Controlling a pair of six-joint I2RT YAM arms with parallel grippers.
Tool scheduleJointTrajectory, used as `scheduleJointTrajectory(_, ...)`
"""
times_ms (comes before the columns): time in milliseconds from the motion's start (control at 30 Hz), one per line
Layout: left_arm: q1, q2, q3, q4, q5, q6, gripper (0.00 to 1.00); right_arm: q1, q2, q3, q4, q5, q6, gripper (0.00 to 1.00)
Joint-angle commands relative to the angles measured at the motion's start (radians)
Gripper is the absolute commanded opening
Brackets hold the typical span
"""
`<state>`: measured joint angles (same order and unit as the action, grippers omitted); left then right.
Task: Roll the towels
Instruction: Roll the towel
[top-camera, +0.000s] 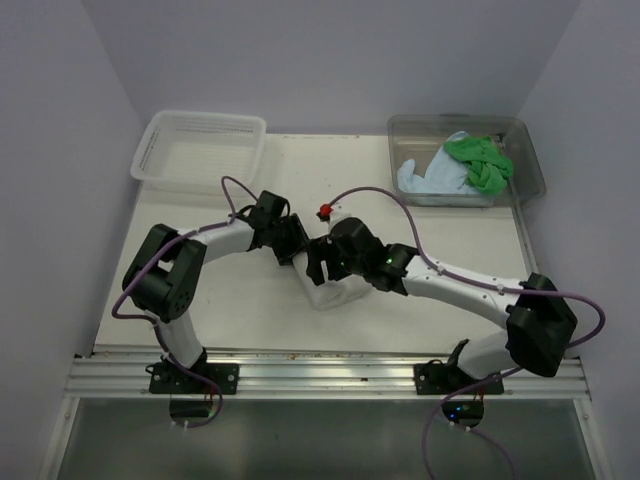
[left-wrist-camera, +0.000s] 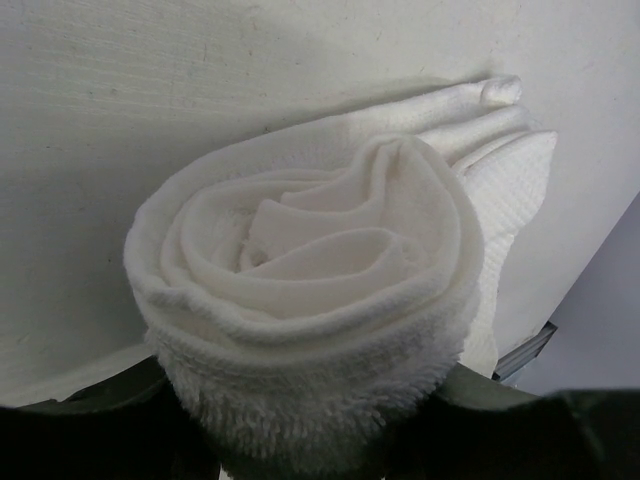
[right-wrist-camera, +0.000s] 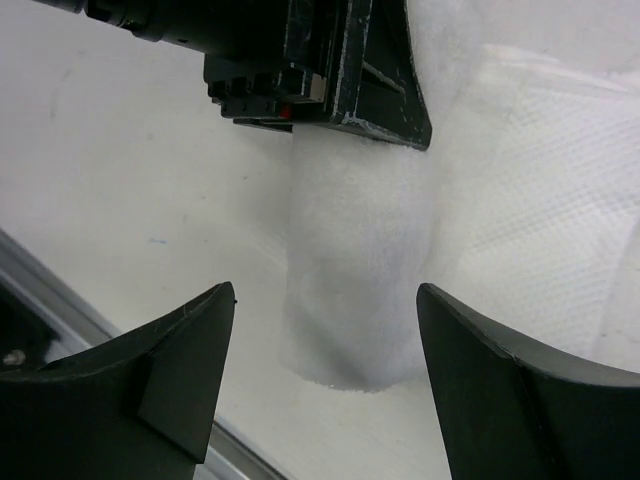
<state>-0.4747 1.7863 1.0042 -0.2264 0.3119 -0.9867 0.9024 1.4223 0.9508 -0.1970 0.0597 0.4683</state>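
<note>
The soft white cloth towel (left-wrist-camera: 310, 330) lies rolled on the white table (top-camera: 225, 305). The left gripper (top-camera: 295, 250) seems clamped on its end. The right gripper (right-wrist-camera: 325, 295) is open around the roll. It is light and squashy, so hold the roll's sides.

walls (top-camera: 60, 150): pale lilac, left, far, right | table (top-camera: 240, 310): white | near edge: metal rail (top-camera: 330, 372) | light: even, soft shadows

White lattice basket (top-camera: 200, 117) sat at the upper left of the frame, on the back corner of the pale worktop (top-camera: 250, 310). Clear plastic tub (top-camera: 525, 160) was upper right. Metal rail (top-camera: 320, 370) ran along the bottom.
</note>
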Motion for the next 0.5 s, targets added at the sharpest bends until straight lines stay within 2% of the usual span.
scheduleJointTrajectory(0, -0.016, 0.047, 0.004, -0.068, -0.057, -0.003, 0.53, 0.099, 0.052, 0.086, -0.2, 0.36, -0.144, 0.77)
scheduleJointTrajectory(167, -0.016, 0.041, 0.007, -0.08, -0.068, -0.004, 0.52, 0.271, 0.174, 0.195, -0.257, 0.575, -0.194, 0.79)
scheduleJointTrajectory(200, -0.016, 0.041, 0.007, -0.082, -0.068, -0.006, 0.52, 0.292, 0.213, 0.209, -0.265, 0.595, -0.207, 0.98)
scheduleJointTrajectory(367, -0.016, 0.041, 0.008, -0.085, -0.071, -0.004, 0.53, 0.381, 0.345, 0.296, -0.306, 0.741, -0.273, 0.99)
scheduleJointTrajectory(467, -0.016, 0.045, 0.01, -0.088, -0.069, -0.006, 0.53, 0.398, 0.412, 0.309, -0.299, 0.758, -0.293, 0.98)
